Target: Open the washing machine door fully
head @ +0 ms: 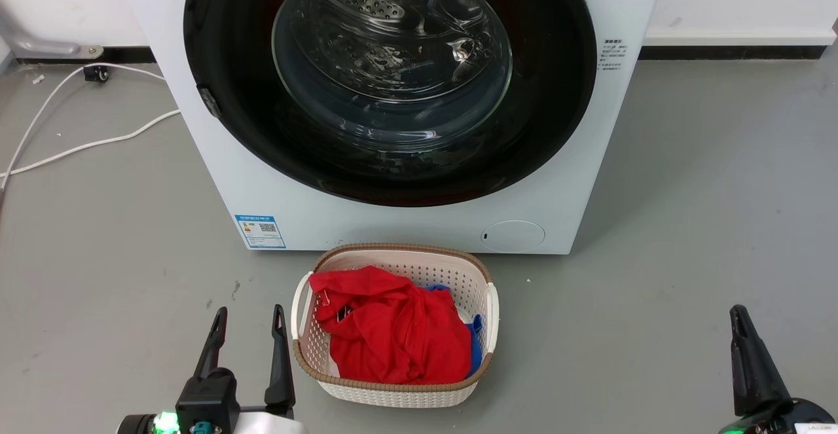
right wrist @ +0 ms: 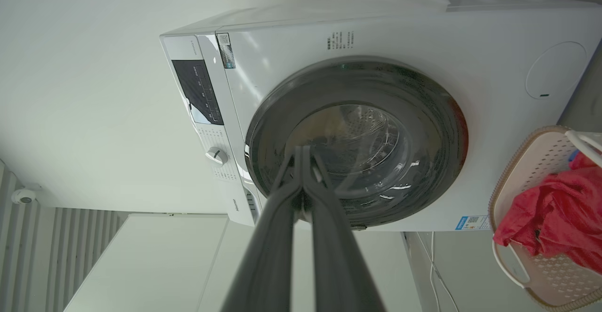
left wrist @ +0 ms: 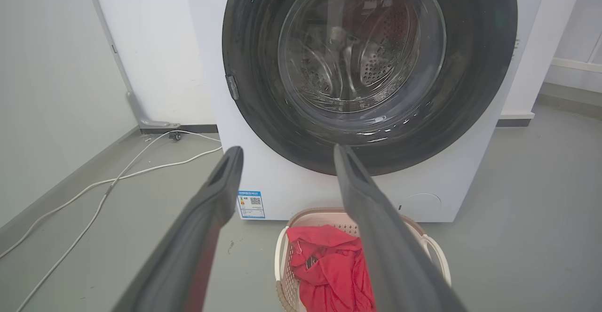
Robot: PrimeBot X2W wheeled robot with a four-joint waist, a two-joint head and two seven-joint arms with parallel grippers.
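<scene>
The washing machine door (head: pixel 391 67) is sitting shut, flush in the front of the washing machine (head: pixel 406 228), directly ahead of me and above the laundry basket (head: pixel 393 395). I am reading the small grey tab (head: pixel 208 101) on the door's left edge as the catch. From that I am judging that the door hinges on the opposite side and that the pull has to start at the tab.

I am holding the left gripper (head: pixel 249 313) well above the floor, just left of the basket, with its fingers spread wide and nothing between them. That is putting it on the tab's side, and in the left wrist view it is pointing up at the lower part of the door. The right gripper (head: pixel 740 323) is hanging well off to the right, fingers pressed together on nothing, out of the way of the reach.

The basket, with a red garment (head: pixel 393 332) heaped in it, is standing just in front of the machine, so I am expecting the reach to pass above it. Nothing of the opening is done yet.
</scene>
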